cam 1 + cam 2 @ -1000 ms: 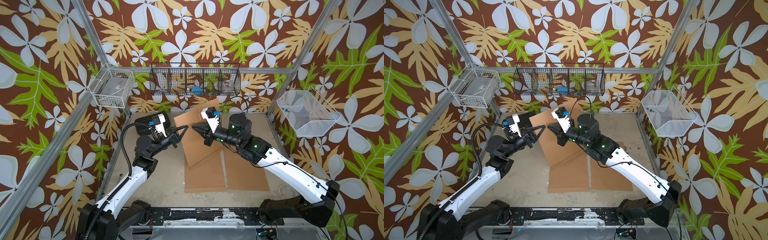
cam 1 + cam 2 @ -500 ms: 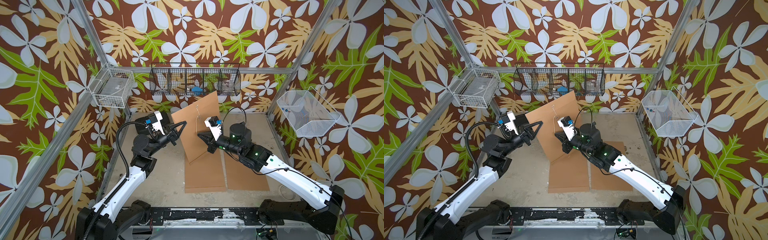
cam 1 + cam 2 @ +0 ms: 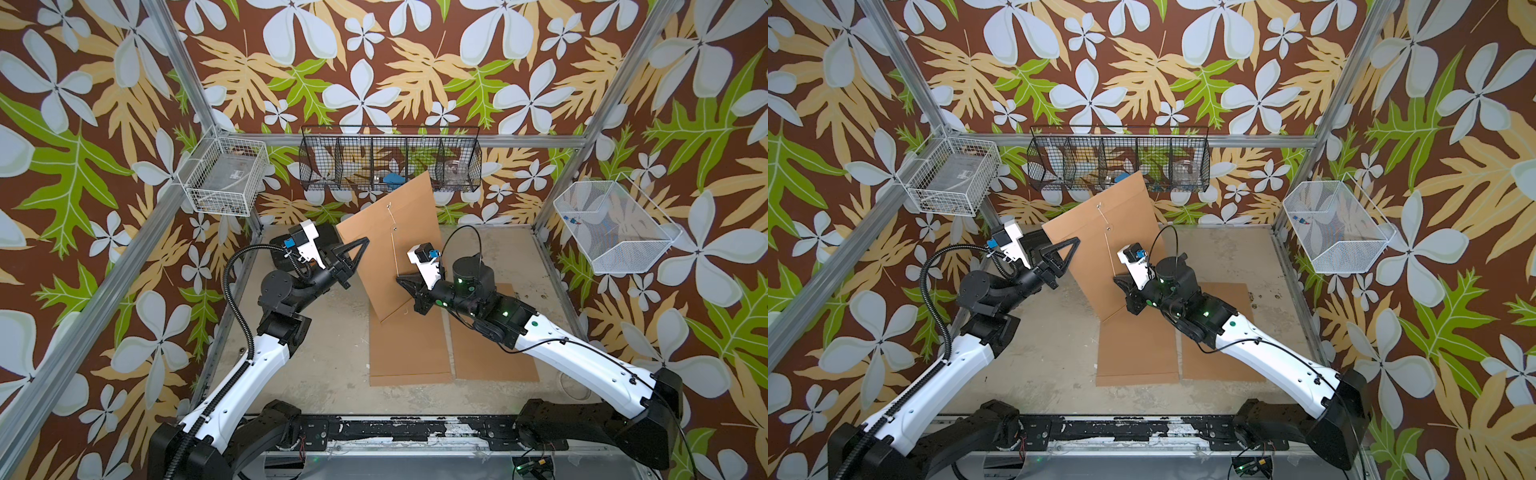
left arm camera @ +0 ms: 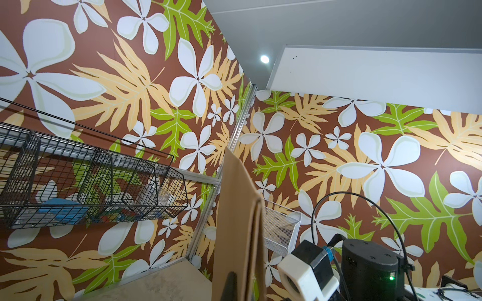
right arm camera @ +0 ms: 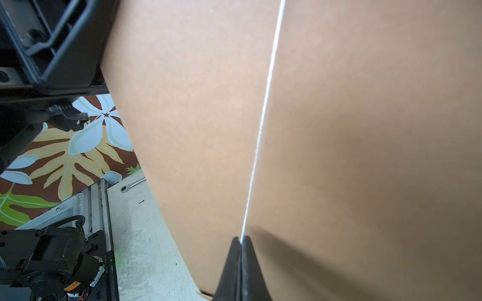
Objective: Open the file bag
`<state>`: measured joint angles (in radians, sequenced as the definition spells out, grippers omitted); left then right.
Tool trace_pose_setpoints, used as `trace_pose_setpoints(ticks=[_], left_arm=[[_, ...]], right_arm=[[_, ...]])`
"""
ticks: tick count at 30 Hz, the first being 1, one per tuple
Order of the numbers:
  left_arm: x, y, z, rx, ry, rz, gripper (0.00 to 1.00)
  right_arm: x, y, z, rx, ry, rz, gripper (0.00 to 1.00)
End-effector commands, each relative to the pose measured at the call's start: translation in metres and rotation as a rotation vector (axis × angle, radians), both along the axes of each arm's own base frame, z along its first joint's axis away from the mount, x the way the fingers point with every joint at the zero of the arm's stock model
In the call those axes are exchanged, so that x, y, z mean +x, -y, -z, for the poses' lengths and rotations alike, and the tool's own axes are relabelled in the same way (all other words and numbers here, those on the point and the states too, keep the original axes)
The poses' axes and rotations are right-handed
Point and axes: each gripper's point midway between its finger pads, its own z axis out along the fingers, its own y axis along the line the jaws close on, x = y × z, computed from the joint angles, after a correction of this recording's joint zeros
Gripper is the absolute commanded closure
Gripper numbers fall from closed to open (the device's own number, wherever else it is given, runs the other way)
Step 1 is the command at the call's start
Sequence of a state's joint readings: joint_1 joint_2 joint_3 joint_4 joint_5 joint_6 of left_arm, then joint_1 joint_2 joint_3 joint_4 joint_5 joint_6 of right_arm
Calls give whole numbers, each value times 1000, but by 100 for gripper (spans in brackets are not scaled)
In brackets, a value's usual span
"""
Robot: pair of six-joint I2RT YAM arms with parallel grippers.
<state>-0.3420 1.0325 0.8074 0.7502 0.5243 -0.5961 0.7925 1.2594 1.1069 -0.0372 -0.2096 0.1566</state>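
Pulled further toward six o'clock, the string (image 5: 260, 125) is pinched in the right gripper (image 3: 400, 277) for unwinding. The file bag (image 3: 390, 232) is braced nearly upright at centre, its nine-o'clock edge clamped by the left gripper (image 3: 362, 242).

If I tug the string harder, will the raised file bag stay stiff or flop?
Likely stiff: the file bag stands flat with the left gripper pinching one edge. Thin and probably light, it bows slightly in the right wrist view. The taut string in the right gripper could swing it.
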Motion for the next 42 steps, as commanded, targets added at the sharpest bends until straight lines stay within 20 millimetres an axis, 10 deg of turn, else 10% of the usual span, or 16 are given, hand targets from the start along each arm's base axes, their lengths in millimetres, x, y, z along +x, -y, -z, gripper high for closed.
trace_pose_setpoints(ticks=[1,23,42], left_arm=[[-4,-4,-12,-18,47,-15,100],[-17,1,-5,26,46,32,100],[-18,16,42,153,-19,107,100]], right_arm=[[2,3,-6,30,8,20,100],[41,75,-6,36,22,209,100],[55,122,-77,37,171,300,100]])
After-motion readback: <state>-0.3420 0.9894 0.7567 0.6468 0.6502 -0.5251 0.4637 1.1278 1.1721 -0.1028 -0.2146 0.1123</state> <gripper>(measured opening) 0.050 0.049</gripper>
